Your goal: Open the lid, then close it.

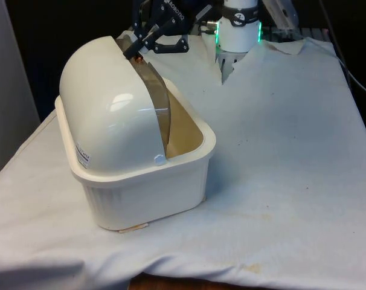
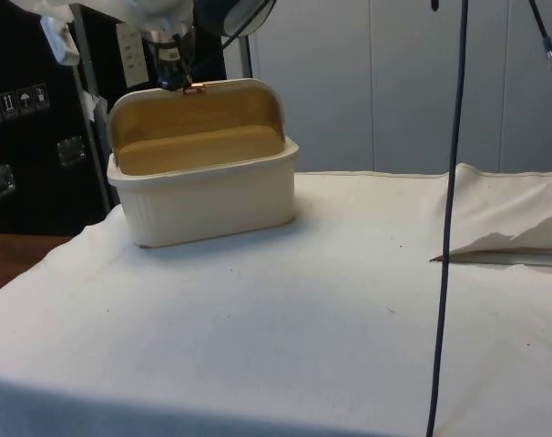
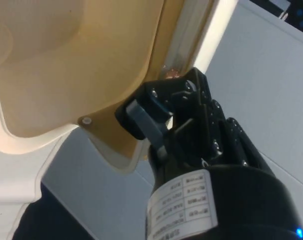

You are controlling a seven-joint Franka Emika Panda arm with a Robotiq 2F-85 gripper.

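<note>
Cream-white plastic bread box [image 1: 148, 192] with a ribbed rectangular base, standing on the counter under a white cloth [image 1: 279, 157], toward the front view's left and toward the counter's near end. In the side view, same box [image 2: 217, 196] at the far left part of the counter, its open side turned to that camera. Rounded cream roll-top lid [image 1: 104, 103] rolled back over the rear of the box, leaving the tan interior [image 2: 199, 146] exposed. Translucent brownish inner edge of the lid [image 1: 159, 103] arching above the opening. Small copper-coloured handle [image 2: 194, 88] at the top edge of the lid. Black two-finger gripper [image 1: 136, 47] right at that handle, at the highest point of the lid. In the wrist view, gripper [image 3: 156, 117] close against the lid's rim, one finger [image 3: 146, 125] over the tan edge; closed on the handle or merely touching it: cannot tell. Fold of white cloth [image 2: 513, 218] lying well apart from the box at the side view's right.
</note>
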